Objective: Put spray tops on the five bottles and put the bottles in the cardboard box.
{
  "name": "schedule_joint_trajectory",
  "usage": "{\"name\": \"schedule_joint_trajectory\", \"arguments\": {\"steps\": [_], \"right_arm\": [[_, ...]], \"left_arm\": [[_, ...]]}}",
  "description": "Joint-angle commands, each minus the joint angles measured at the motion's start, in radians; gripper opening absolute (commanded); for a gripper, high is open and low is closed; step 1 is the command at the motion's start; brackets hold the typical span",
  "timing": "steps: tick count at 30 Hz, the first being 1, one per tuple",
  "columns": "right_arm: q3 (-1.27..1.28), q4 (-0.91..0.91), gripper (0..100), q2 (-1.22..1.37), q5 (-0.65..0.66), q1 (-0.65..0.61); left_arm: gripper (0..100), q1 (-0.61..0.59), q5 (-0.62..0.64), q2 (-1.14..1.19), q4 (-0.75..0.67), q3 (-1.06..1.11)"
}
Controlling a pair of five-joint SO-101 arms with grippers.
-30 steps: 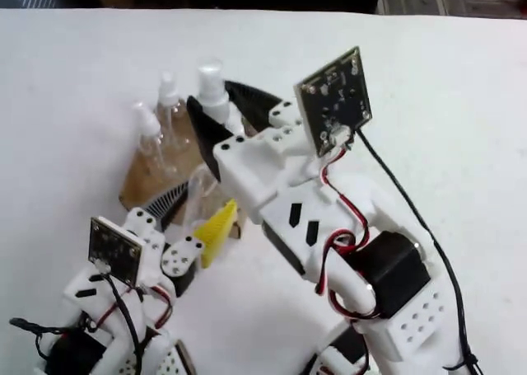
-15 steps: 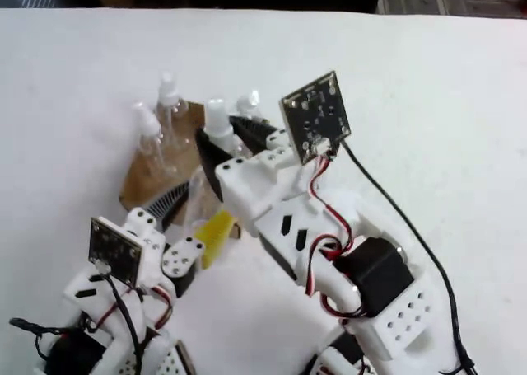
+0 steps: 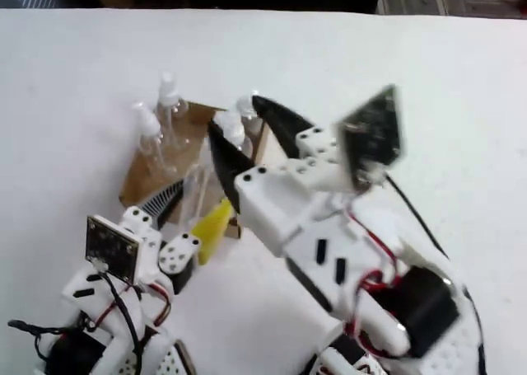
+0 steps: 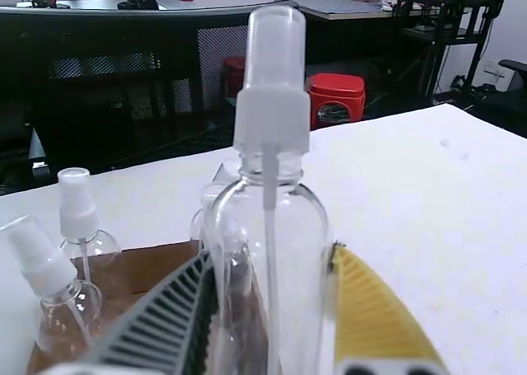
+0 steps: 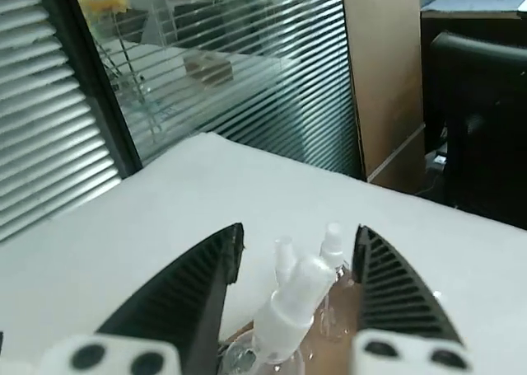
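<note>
Two capped bottles [image 3: 170, 111] stand in the far-left corner of the box [image 3: 144, 177] in the high view. At the box's right side, the right gripper [image 3: 233, 117] spreads its black fingers wide around a tilted bottle [image 3: 230, 134]. At the box's near edge, the left gripper [image 3: 198, 202] clamps a clear bottle [image 3: 193, 195].

In the left wrist view, the clear bottle [image 4: 268, 227], spray top [image 4: 272, 78] on, stands upright between ribbed and yellow fingers, the box [image 4: 123, 272] behind it.

In the right wrist view, the tilted bottle [image 5: 288, 309] sits between the wide-open right gripper [image 5: 298, 231] fingers.
</note>
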Motion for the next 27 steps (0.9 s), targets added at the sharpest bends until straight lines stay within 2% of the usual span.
{"name": "schedule_joint_trajectory", "arguments": {"steps": [1,2,4,7,10,18,24,27], "right_arm": [[-0.097,0.004,4.2,-0.004,-0.005,0.079],[-0.104,0.005,0.0,0.013,-0.003,0.108],[-0.103,0.013,4.2,0.064,-0.002,0.177],[-0.101,0.024,1.6,0.166,-0.006,0.266],[-0.101,0.019,1.6,0.266,-0.002,0.286],[-0.103,-0.056,1.6,0.36,0.005,0.203],[-0.103,0.085,1.6,0.297,0.005,0.05],[-0.106,0.088,1.7,0.283,0.005,0.051]], "left_arm": [[2,-0.024,0.012,-0.005,-0.031,-0.008],[2,-0.024,0.012,-0.005,-0.031,-0.008],[2,-0.024,0.012,-0.005,-0.031,-0.008],[2,-0.024,0.012,-0.005,-0.031,-0.009],[2,-0.024,0.011,-0.005,-0.031,-0.009],[2,-0.016,0.008,-0.005,-0.031,-0.009],[2,-0.016,0.008,-0.005,-0.031,-0.009],[2,-0.016,0.008,-0.005,-0.031,-0.009]]}}
